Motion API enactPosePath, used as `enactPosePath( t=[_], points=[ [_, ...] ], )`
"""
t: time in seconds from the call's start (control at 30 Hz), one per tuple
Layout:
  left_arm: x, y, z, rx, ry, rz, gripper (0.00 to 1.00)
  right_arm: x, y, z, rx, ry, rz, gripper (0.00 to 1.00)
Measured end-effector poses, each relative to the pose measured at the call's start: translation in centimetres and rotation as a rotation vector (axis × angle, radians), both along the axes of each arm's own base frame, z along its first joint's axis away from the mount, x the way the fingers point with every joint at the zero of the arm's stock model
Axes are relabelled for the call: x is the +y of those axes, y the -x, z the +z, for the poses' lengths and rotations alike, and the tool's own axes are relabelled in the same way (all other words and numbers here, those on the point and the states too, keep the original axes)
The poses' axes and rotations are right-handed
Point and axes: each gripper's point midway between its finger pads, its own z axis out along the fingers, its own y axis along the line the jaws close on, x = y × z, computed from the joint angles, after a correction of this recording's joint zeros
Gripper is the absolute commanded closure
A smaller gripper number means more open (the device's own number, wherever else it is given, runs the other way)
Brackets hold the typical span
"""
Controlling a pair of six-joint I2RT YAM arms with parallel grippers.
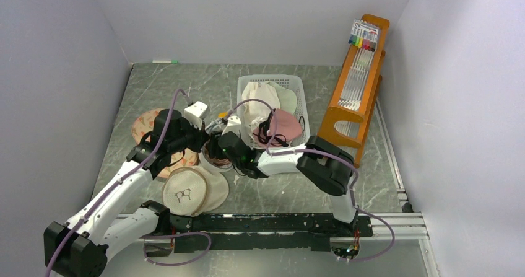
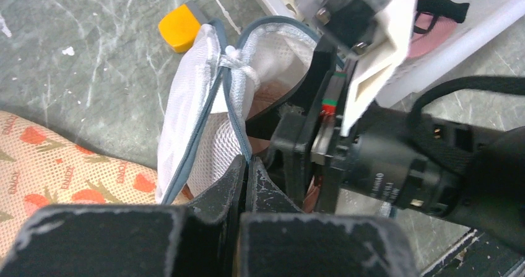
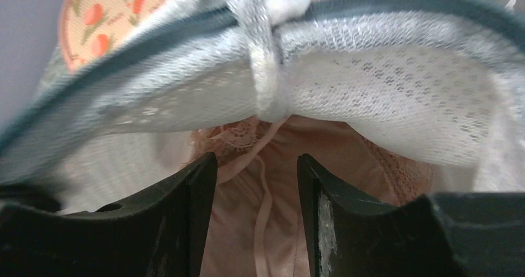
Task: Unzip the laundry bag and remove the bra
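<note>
The white mesh laundry bag (image 2: 186, 122) with its grey-blue zipper band lies between both grippers at the table's middle (image 1: 218, 160), its opening gaping. My left gripper (image 2: 249, 165) is shut on the bag's zipper edge and holds it up. My right gripper (image 3: 257, 165) is open, its fingers inside the bag's mouth (image 3: 384, 85), either side of a peach-pink lacy garment with thin pale straps (image 3: 266, 215). A dusty-pink bra with black straps (image 1: 283, 125) lies in the white basket, also showing in the left wrist view (image 2: 433, 29).
The white basket (image 1: 301, 91) with pale garments stands right behind the grippers. A cream pad with orange flowers (image 1: 143, 125) lies left, a beige round pouch with a glasses print (image 1: 186, 193) near front. An orange wooden rack (image 1: 356, 91) stands right. A yellow block (image 2: 179, 26) lies beyond the bag.
</note>
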Motion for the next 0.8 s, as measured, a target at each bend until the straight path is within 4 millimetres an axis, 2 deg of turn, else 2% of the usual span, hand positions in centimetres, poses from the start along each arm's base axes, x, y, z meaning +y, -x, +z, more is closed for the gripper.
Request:
enactPosePath(
  t=[0.13, 0.23, 0.27, 0.37, 0.43, 0.47, 0.57, 0.73, 0.8],
  points=[
    [0.2, -0.1, 0.0, -0.002, -0.006, 0.013, 0.93, 0.6, -0.5, -2.2, 0.027, 0.034, -0.018, 0.48],
    [0.1, -0.1, -0.2, 0.004, -0.007, 0.008, 0.93, 0.9, -1.2, -3.4, 0.031, 0.048, -0.036, 0.55],
    [0.2, -0.1, -0.3, 0.007, -0.009, 0.009, 0.93, 1.0, -1.3, -3.5, 0.030, 0.050, -0.040, 0.61],
    [0.1, -0.1, -0.3, 0.009, -0.009, 0.009, 0.93, 1.1, -1.6, -3.2, 0.018, 0.043, -0.039, 0.89],
    [0.1, -0.1, -0.3, 0.009, -0.009, 0.009, 0.93, 0.9, -1.8, -2.9, 0.001, 0.042, -0.034, 0.99],
    [0.1, -0.1, -0.3, 0.009, -0.009, 0.009, 0.93, 0.6, -1.8, -2.8, -0.006, 0.044, -0.029, 1.00],
    [0.1, -0.1, -0.3, 0.009, -0.008, 0.009, 0.93, -0.4, -1.2, -0.9, -0.034, 0.041, -0.005, 1.00],
    [0.2, -0.1, -0.3, 0.008, -0.009, 0.011, 0.93, -1.2, -0.2, 5.4, -0.103, -0.056, 0.038, 1.00],
    [0.2, -0.1, -0.3, 0.008, -0.010, 0.011, 0.93, -1.8, 0.4, 6.9, -0.118, -0.079, 0.053, 1.00]
  ],
)
